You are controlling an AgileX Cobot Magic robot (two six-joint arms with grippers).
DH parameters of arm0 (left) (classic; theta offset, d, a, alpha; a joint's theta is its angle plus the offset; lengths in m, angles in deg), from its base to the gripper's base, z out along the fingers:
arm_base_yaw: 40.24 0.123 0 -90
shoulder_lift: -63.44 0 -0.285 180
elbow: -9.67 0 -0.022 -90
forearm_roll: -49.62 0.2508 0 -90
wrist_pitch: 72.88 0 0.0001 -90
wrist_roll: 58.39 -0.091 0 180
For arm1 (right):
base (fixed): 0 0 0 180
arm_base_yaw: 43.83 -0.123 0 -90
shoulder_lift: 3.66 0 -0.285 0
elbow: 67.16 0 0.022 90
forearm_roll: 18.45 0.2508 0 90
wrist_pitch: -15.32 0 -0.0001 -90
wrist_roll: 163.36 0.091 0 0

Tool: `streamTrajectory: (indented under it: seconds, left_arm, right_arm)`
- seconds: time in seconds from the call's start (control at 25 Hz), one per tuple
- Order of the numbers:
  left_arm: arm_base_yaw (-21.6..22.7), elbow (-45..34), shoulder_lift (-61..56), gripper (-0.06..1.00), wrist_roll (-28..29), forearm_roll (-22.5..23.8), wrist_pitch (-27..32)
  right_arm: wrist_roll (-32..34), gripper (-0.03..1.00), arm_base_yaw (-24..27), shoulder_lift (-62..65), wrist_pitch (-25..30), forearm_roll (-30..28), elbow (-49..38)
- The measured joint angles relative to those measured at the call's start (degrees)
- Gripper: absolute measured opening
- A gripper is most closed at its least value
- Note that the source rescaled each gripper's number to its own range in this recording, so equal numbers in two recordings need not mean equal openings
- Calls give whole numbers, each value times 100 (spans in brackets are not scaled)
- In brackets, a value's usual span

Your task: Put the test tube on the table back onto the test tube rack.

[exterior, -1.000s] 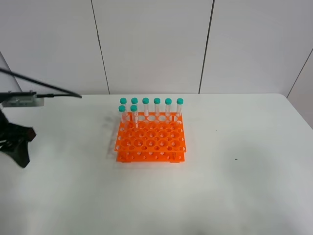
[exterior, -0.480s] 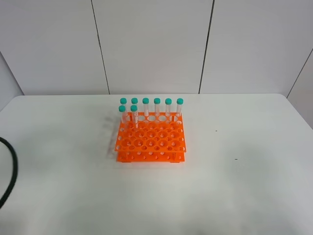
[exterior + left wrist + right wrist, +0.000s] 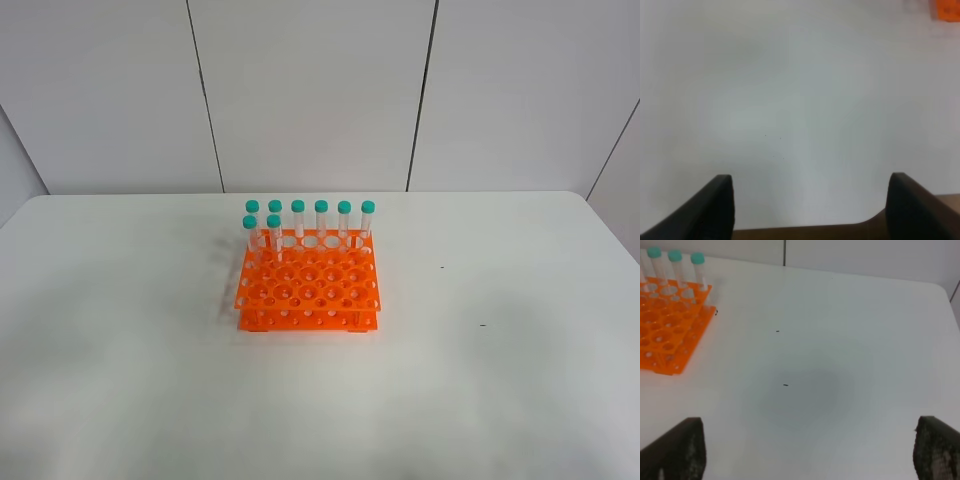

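Observation:
The orange test tube rack stands in the middle of the white table. Several teal-capped test tubes stand upright in its back rows, with two in the second row at the left. No loose tube lies on the table in any view. Neither gripper shows in the exterior view. My left gripper is open and empty over bare tabletop, with a corner of the rack far off. My right gripper is open and empty, with the rack to one side.
A white panelled wall rises behind the table. Small dark specks mark the tabletop to the right of the rack. The table's front edge shows just under my left gripper.
The left arm and its black cable, seen at the left edge of the exterior view one second ago, have drawn back out of view. The rack and tubes have not moved.

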Motion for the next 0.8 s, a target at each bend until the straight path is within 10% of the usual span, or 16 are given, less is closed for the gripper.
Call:
streamTrajectory:
  seconds: [0.8]
  left_arm:
    - [-215,0,-1547,100,0,0,18]
  right_arm:
    - [0,91,0,0,0,0,0]
